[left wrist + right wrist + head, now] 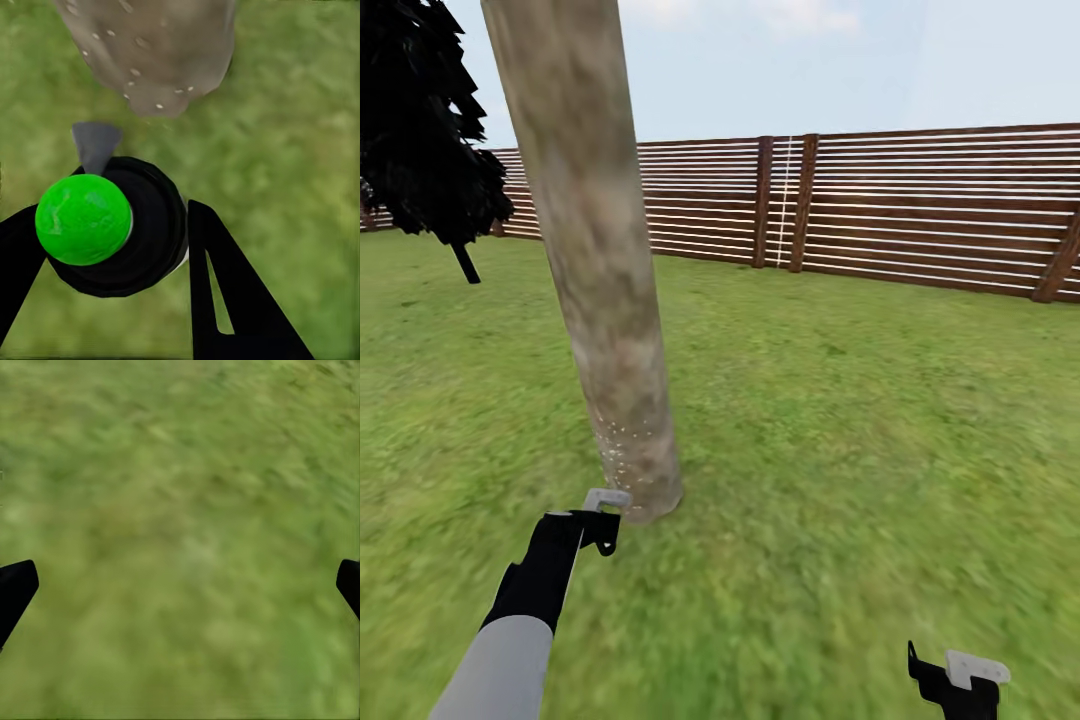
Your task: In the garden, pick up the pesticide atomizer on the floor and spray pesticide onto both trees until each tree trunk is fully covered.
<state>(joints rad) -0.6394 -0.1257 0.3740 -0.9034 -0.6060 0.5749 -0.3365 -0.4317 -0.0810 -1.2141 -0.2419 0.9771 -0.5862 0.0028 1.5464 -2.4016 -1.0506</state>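
**Atomizer held at the foot of the speckled trunk**

In the head view the left gripper [598, 522] reaches out at the base of a thick, mottled tree trunk [595, 250] that rises from the lawn [860, 420], its grey end piece showing just beside the bark. Pale specks dot the lower trunk, while the upper bark looks bare of them. Behind stand the slatted wooden fence [920, 215] and a dark conifer [420, 120] at the far left.

The left wrist view supplies what the head view cannot: the left gripper [112, 247] has its black fingers [225, 285] pinching the pesticide atomizer [116, 229], a round black body with a bright green ball top, its grey nozzle aimed toward the trunk base [150, 52], where the specks appear as small white dots.

The right gripper [958, 682] hangs low over grass, well apart from the trunk. In the right wrist view its fingertips [15, 589] sit at opposite edges, spread wide, with grass [180, 532] between.
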